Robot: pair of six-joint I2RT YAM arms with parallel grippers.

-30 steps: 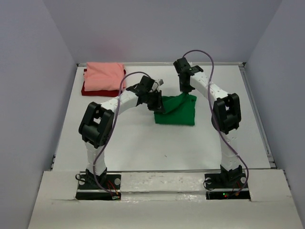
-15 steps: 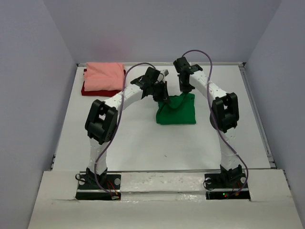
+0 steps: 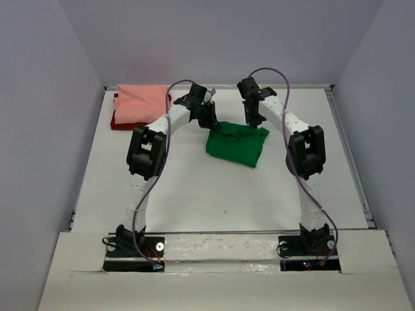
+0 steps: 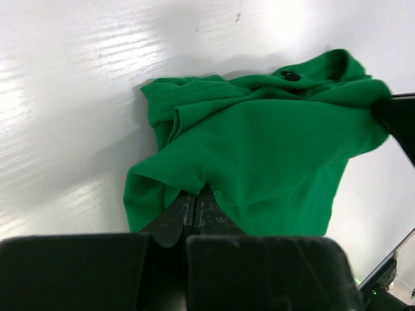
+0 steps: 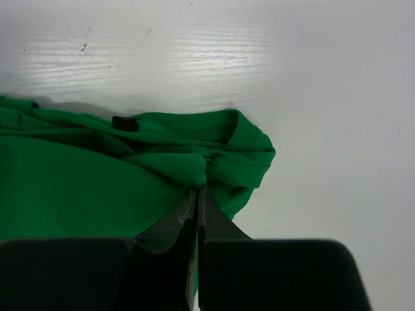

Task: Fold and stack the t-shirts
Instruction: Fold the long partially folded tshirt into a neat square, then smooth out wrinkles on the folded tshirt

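Observation:
A folded green t-shirt (image 3: pixel 237 144) lies mid-table, its far edge held by both grippers. My left gripper (image 3: pixel 213 124) is shut on its far left corner; the wrist view shows green cloth (image 4: pixel 272 142) pinched at the fingertips (image 4: pixel 196 193). My right gripper (image 3: pixel 254 123) is shut on the far right corner, where a bunched hem (image 5: pixel 214 162) sits at the fingertips (image 5: pixel 198 189). A salmon pink t-shirt (image 3: pixel 141 102) lies folded on a dark red t-shirt (image 3: pixel 126 122) at the far left.
The white table (image 3: pixel 194 188) is bounded by grey walls left, right and behind. A raised rail (image 3: pixel 347 149) runs along the right edge. A purple cable (image 3: pixel 272 72) loops above the right arm.
The left gripper has swung toward the far side with its corner of the green t-shirt. The shirt has shifted farther and now lies skewed. The right gripper has stayed nearly still.

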